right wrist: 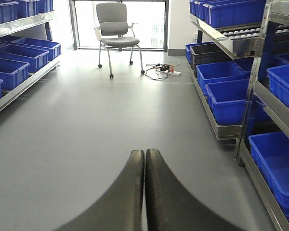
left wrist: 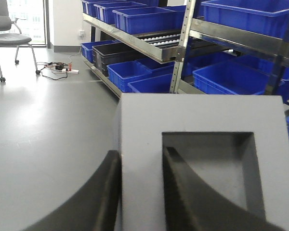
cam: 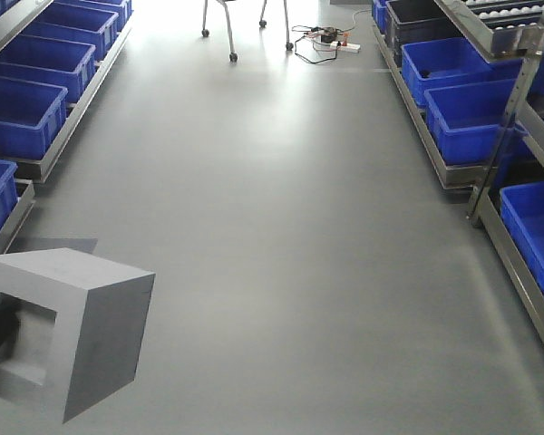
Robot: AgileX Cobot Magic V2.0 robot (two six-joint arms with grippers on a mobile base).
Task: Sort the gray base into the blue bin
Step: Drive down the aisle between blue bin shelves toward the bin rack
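The left gripper (left wrist: 140,161) has its jaws clamped on the gray block (left wrist: 202,115). In the left wrist view one dark finger (left wrist: 94,192) lies against the block's outer side. The other finger (left wrist: 192,197) reaches into the square recess, so one wall of the block is pinched between them. In the front view the block sits at the lower left, close to the camera and raised above the gray floor (cam: 281,227). Its recessed face is turned toward the left edge, where a bit of dark finger shows inside the opening. The right gripper (right wrist: 145,156) has its jaws pressed flat together with nothing between them, and it points down the aisle over bare floor. Blue bins (cam: 462,118) stand in rows on low metal racks (cam: 440,168) along both sides of the aisle, with more on the shelves above. The block is in none of them. The nearest bin is the one at the left edge of the front view, just beyond the block. The pictures do not show which bin is meant for it. One black bin (cam: 417,18) stands among the blue ones on the right. At the far end of the aisle are a gray office chair (right wrist: 114,29) on casters and a power strip (cam: 334,41) with tangled cables on the floor.
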